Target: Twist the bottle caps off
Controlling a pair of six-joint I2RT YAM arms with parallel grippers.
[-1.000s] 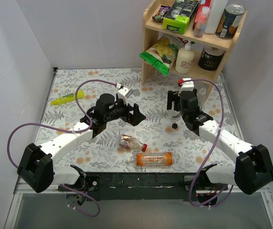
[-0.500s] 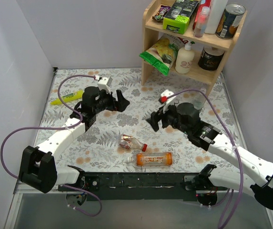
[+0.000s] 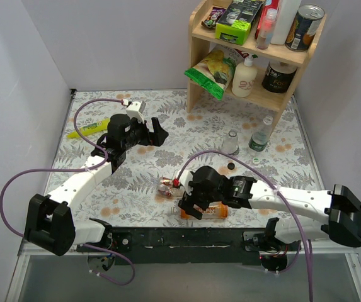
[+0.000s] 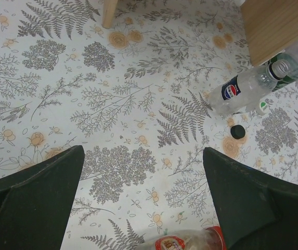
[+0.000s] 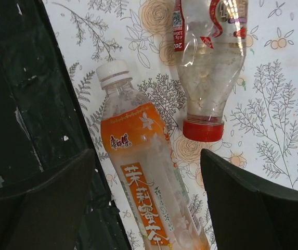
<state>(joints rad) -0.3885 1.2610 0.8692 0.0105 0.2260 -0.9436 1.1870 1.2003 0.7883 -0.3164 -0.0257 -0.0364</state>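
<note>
The orange bottle (image 3: 212, 210) lies near the table's front edge; its whitish cap (image 5: 113, 71) is on. The reddish-labelled bottle (image 3: 169, 187) lies beside it, with its red cap (image 5: 203, 130) on. My right gripper (image 3: 188, 204) is open just above the orange bottle (image 5: 151, 177), with a finger on each side (image 5: 149, 208). The dark-blue-labelled bottle (image 3: 230, 142) and the green-labelled bottle (image 3: 260, 134) stand upright at the back right. A black cap (image 3: 230, 165) lies loose on the table. My left gripper (image 3: 158, 132) is open and empty over bare table (image 4: 143, 208).
A wooden shelf (image 3: 251, 50) with tins, snack bags and a white pump bottle (image 3: 246, 77) stands at the back right. A yellow-green tube (image 3: 89, 129) lies at the back left. The black base rail (image 3: 186, 238) runs along the front edge, close to the orange bottle.
My right arm has swung from the back right down to the front, over the orange bottle. My left arm moved back and left, then held still. The two upright bottles are now uncovered.
</note>
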